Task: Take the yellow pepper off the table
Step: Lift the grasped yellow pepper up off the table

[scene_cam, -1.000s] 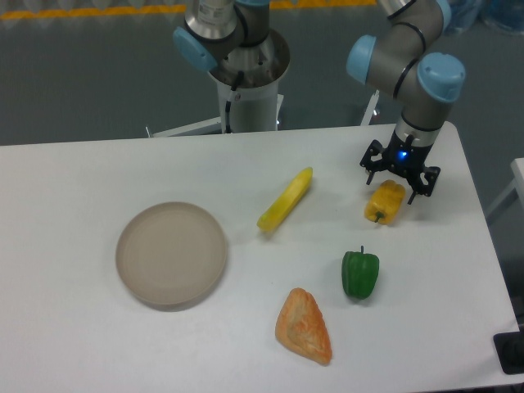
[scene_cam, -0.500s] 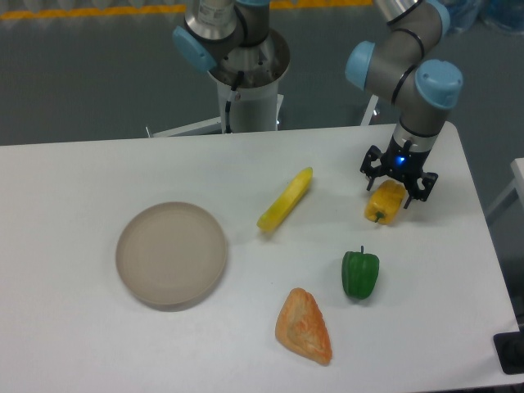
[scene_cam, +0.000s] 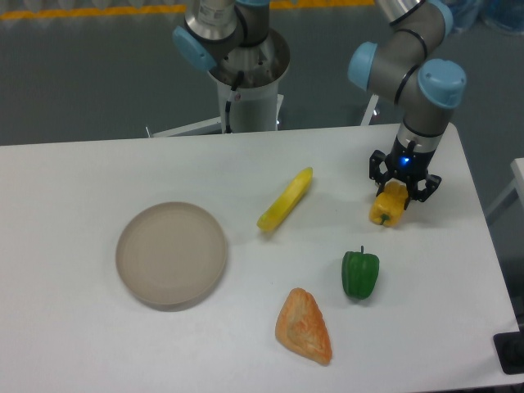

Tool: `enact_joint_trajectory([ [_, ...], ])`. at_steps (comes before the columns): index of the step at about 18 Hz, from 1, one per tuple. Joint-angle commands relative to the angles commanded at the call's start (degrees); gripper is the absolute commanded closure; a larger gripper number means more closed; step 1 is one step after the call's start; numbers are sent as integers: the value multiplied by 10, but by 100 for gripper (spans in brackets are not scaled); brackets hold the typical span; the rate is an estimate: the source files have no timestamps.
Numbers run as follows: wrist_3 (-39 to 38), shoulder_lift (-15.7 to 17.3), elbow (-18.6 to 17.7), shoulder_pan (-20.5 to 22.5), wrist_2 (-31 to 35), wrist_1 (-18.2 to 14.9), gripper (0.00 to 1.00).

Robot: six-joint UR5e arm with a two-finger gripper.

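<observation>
The yellow pepper (scene_cam: pixel 387 208) lies on the white table (scene_cam: pixel 98 344) at the right, behind the green pepper. My gripper (scene_cam: pixel 403 189) points straight down over its far end. The black fingers (scene_cam: pixel 377 175) press in on both sides of the pepper's upper part, so the gripper is shut on it. The pepper's lower end and stem stick out toward the front and appear to rest on the table.
A green bell pepper (scene_cam: pixel 360 274) stands in front of the yellow one. A long slim yellow piece (scene_cam: pixel 286 199) lies mid-table, an orange wedge (scene_cam: pixel 304 327) near the front, and a round beige plate (scene_cam: pixel 171 254) on the left. The table's right edge is close to the gripper.
The gripper has come down onto the yellow pepper and its fingers have drawn in around it. The pepper has shifted slightly to the right.
</observation>
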Motion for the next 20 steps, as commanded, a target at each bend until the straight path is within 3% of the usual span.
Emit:
enact_joint_trajectory([
  [2,-3,4,42,-17,3,-8,67],
  [4,-18,5,89,-32,3,-39,67],
  [11,-22,23,135,-54,3,-46,67],
  [17,-25,15,203,-58,29,-101,67],
  [20,-25,9,210,-65,54,-107,67],
])
